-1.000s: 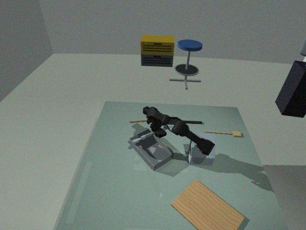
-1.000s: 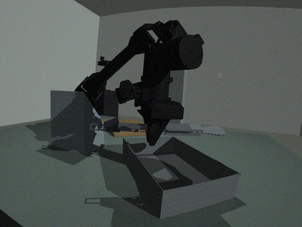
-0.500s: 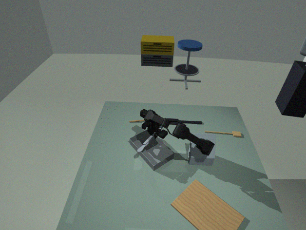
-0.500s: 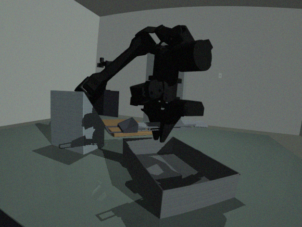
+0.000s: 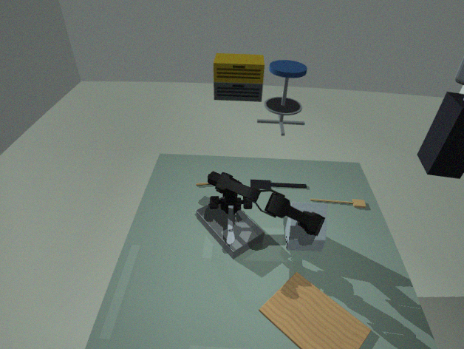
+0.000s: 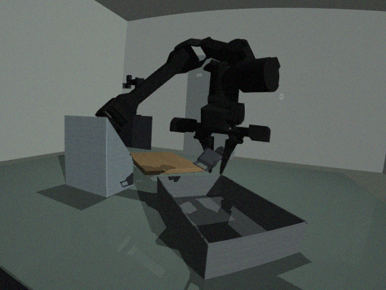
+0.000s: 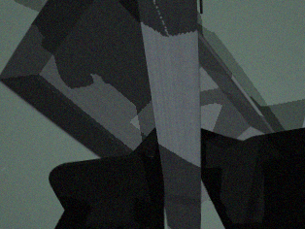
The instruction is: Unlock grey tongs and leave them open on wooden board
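Note:
My gripper (image 5: pixel 230 208) (image 6: pixel 215 170) (image 7: pixel 170 130) is shut on the grey tongs (image 5: pixel 230 225) (image 6: pixel 208 159) (image 7: pixel 175 87), holding them above the far end of the roasting tin (image 6: pixel 249 257) (image 5: pixel 249 244) as the exterior camera sees it. In the wrist view the tongs run as one straight band between the black fingers. Their scalloped end reaches toward the top camera; the end with the ring faces the exterior view. The arms look together; the lock and exact tilt cannot be made out. The wooden board (image 5: pixel 318 313) (image 6: pixel 165 160) lies flat, with nothing on it.
A light grey block (image 5: pixel 300 245) (image 6: pixel 85 155) stands beside the tin, near the arm's base. In the top view, a black long-handled tool (image 5: pixel 288 185), a wooden spatula (image 5: pixel 358 203) and part of a wooden stick (image 5: pixel 202 184) lie at the back of the table.

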Available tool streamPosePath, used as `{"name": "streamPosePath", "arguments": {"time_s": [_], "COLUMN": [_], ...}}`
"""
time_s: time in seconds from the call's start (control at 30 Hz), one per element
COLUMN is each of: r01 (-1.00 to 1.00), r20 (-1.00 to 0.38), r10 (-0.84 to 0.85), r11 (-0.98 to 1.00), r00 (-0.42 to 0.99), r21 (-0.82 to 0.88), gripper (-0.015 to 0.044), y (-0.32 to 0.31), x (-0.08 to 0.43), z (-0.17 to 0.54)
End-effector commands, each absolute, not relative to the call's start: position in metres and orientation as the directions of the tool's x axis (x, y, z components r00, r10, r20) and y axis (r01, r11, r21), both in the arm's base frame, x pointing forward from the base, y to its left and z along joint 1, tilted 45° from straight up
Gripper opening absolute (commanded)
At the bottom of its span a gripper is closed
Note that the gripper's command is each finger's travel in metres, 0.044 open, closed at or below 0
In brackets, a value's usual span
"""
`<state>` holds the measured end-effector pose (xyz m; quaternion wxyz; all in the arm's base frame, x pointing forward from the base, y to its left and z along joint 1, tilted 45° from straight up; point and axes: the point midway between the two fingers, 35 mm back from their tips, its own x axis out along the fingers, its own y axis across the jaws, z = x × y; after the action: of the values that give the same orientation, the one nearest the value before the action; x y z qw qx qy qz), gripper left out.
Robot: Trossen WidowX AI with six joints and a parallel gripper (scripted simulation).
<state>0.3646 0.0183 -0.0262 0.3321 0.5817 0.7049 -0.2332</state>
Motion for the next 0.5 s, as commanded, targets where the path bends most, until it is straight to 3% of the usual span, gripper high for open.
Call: {"name": "streamPosePath", "arguments": {"time_s": [0.0,0.47], "r01": [0.927,0.586], "r20": [-0.738,-0.742], "r10": [0.668,0.664], "r11": [0.33,0.638], "r00": [-0.096,-0.092], "r21": [0.178,0.499], "gripper": [-0.015,-0.015], "y": [0.025,0.048], "x": [0.365,0.366], "z": [-0.015,0.014]}}
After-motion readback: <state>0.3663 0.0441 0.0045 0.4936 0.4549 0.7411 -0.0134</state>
